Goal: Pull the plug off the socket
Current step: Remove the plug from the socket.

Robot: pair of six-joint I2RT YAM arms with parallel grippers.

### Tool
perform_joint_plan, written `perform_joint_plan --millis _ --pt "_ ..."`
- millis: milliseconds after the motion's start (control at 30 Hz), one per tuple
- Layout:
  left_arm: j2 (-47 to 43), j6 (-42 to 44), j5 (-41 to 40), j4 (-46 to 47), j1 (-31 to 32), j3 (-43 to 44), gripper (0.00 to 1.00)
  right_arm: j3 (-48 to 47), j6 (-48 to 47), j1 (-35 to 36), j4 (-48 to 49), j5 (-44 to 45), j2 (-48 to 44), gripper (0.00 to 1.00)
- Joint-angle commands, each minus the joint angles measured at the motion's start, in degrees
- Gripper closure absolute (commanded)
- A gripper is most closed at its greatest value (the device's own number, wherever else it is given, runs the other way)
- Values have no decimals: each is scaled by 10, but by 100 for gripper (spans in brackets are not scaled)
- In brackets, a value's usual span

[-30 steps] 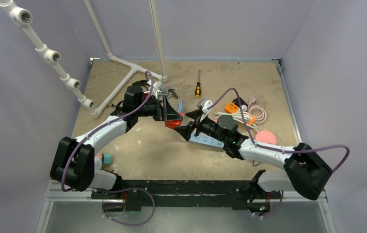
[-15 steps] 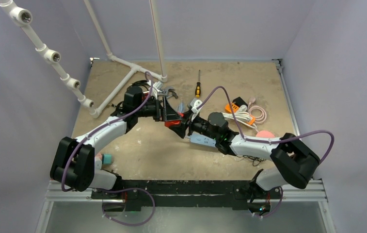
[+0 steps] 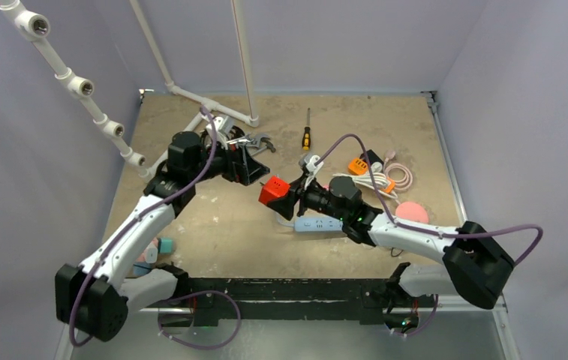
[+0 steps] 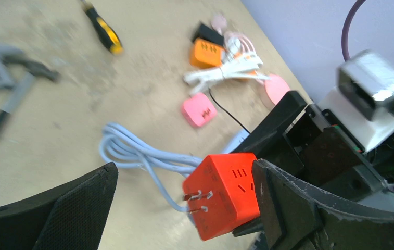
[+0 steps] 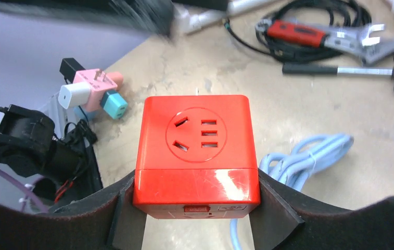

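Note:
A red cube plug (image 3: 273, 190) with sockets on its faces and two bare metal prongs is held above the table. My right gripper (image 3: 285, 199) is shut on it, its pads on the cube's two sides in the right wrist view (image 5: 196, 151). The light blue power strip (image 3: 318, 223) lies on the table under the right arm, and its coiled cable (image 4: 137, 156) lies beside it. My left gripper (image 3: 258, 171) is open and empty, just up and left of the cube. In the left wrist view the cube (image 4: 220, 195) shows between the spread fingers, untouched.
A screwdriver (image 3: 306, 137), a hammer and wrench (image 3: 256, 140) lie at the back. An orange plug (image 3: 359, 166), white cables (image 3: 378, 180), a pink adapter (image 4: 199, 109) and a pink disc (image 3: 412, 212) lie right. White pipes (image 3: 190, 127) stand at the back left. Small adapters (image 3: 162, 245) lie front left.
My left gripper has let go of the red cube and drawn back to the left. My right gripper now holds the cube, taken over from the left one.

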State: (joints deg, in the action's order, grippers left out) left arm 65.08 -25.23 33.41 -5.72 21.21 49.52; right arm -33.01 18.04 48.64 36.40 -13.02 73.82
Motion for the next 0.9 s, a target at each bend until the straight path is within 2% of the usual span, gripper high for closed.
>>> perform_joint_plan --millis 0,67,167,333,567,667,867 --pt "-64 78 -130 -12 -4 16 1 -27 77 -42 -87 -25 -29 100" --pt "-83 89 -132 -5 -3 7 1 -18 103 -84 -98 -83 -46 100" --pt "-98 123 -86 17 17 -13 1 -8 143 -146 -119 -161 -85 100" --pt "-112 215 -102 -4 123 -23 1 -8 228 -205 -143 -280 -147 100" --pt "-145 250 -114 23 178 -53 1 3 298 -208 -160 -357 -191 100" --pt "-152 281 -128 32 211 -67 1 3 290 -209 -193 -386 -192 100" --pt "-173 359 -177 27 317 -94 3 -11 236 -209 -284 -399 -174 99"
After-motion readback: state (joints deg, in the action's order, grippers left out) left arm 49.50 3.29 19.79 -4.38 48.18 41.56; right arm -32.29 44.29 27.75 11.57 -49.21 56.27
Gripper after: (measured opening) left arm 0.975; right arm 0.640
